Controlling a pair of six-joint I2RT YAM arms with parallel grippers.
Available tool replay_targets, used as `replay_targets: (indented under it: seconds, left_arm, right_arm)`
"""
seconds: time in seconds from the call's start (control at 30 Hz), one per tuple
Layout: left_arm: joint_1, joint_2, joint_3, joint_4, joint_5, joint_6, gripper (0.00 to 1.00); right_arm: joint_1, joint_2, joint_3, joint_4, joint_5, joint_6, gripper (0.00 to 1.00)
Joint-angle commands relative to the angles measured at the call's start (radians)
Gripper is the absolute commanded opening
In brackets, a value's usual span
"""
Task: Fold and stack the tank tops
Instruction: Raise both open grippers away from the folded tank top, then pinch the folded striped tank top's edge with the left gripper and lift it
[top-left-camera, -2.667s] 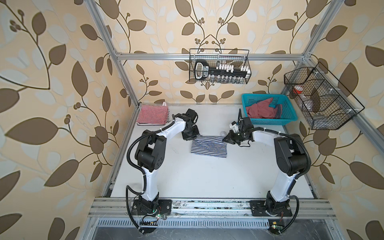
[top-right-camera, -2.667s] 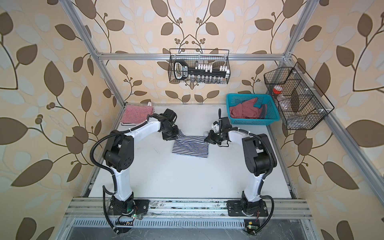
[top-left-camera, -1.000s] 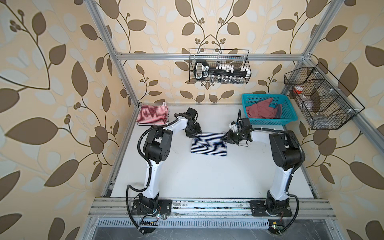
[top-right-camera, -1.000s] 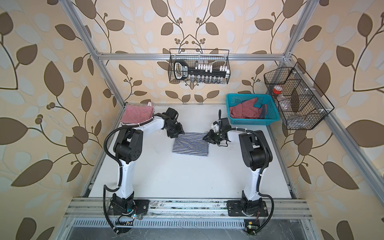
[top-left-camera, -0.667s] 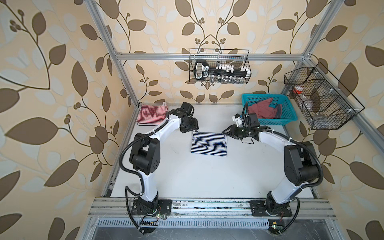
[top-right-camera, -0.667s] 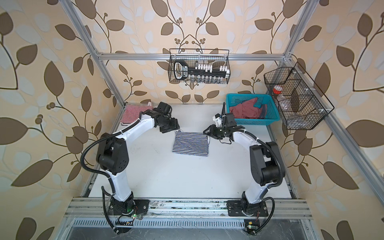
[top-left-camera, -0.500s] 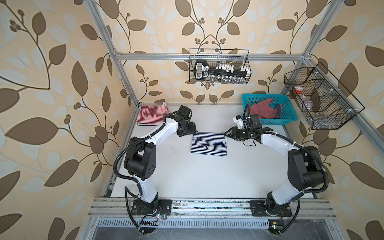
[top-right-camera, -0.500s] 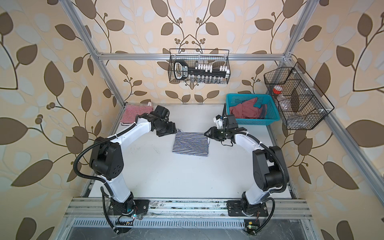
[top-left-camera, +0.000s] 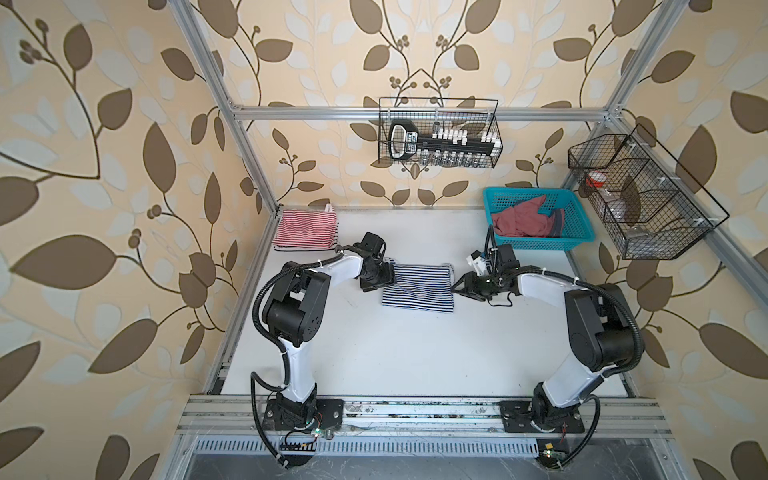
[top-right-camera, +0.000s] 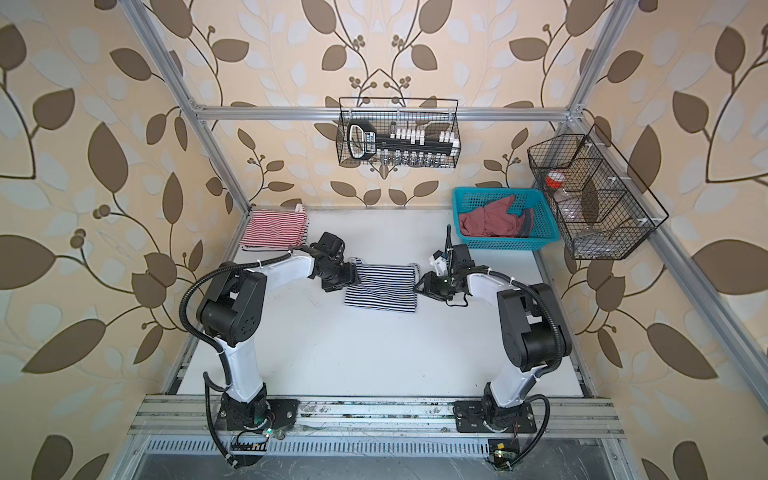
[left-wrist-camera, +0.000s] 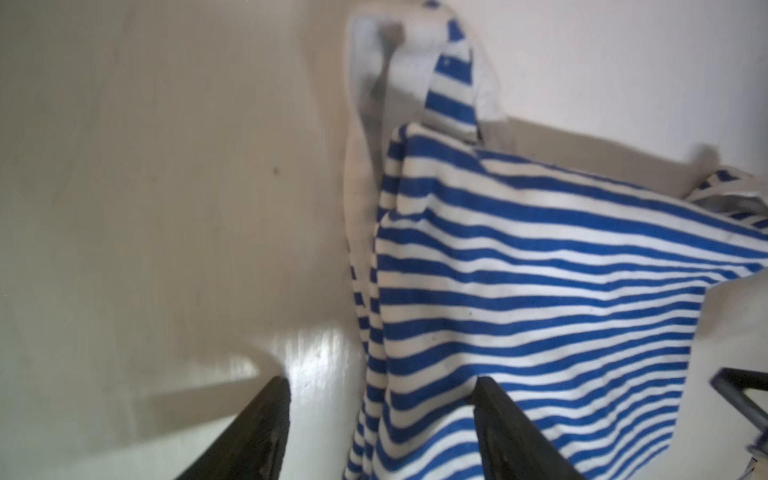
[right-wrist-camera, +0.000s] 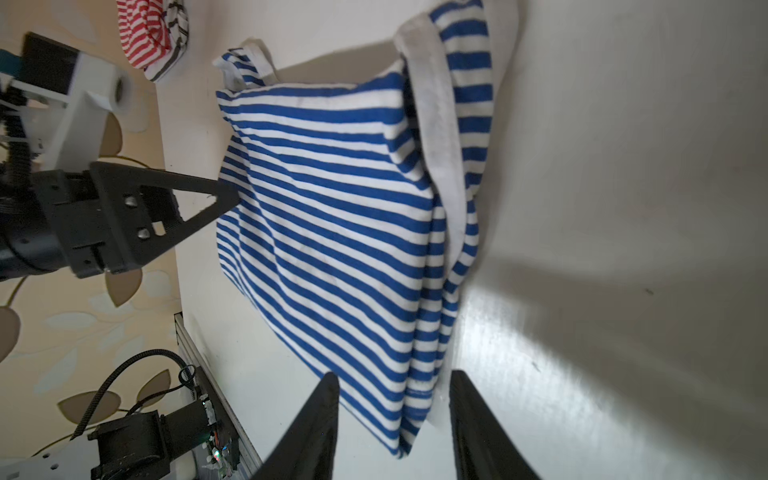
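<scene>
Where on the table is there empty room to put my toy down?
The biggest bare patch of table lies between the navy-striped tank top and the front rail. A smaller one sits at the back, between the red-striped tank top and the turquoise basket. It's crowded beside the navy one, where the left gripper and right gripper flank it.

The left arm (top-left-camera: 332, 266) and right arm (top-left-camera: 540, 286) reach forward with elbows bent and wrists turned inward, tips facing each other. The left gripper (top-left-camera: 384, 284) sits low, jaws wide apart. The right gripper (top-left-camera: 456, 286) sits low, jaws parted less.
</scene>
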Motion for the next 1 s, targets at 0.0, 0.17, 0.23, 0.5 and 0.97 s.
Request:
replay_targets:
  seconds: [0.0,0.17,0.23,0.5,0.97]
  left_arm:
    - [0.006,0.06,-0.02,0.046,0.046,-0.03,0.72]
    - [-0.004,0.109,-0.034,0.031,0.046,-0.046,0.73]
    - [-0.015,0.119,-0.041,0.026,0.045,-0.05,0.73]
    - [-0.083,0.173,-0.062,0.01,0.021,-0.065,0.68]
    - [-0.115,0.2,-0.134,0.084,0.014,-0.126,0.47]
  right_arm:
    - [-0.003,0.051,-0.011,0.037,0.007,-0.01,0.45]
    - [-0.004,0.109,-0.004,0.067,-0.001,0.0,0.48]
    - [-0.004,0.122,-0.003,0.074,-0.005,0.001,0.49]
    - [0.007,0.154,-0.005,0.096,-0.013,0.008,0.49]
    - [0.041,0.23,-0.007,0.155,-0.021,0.04,0.48]
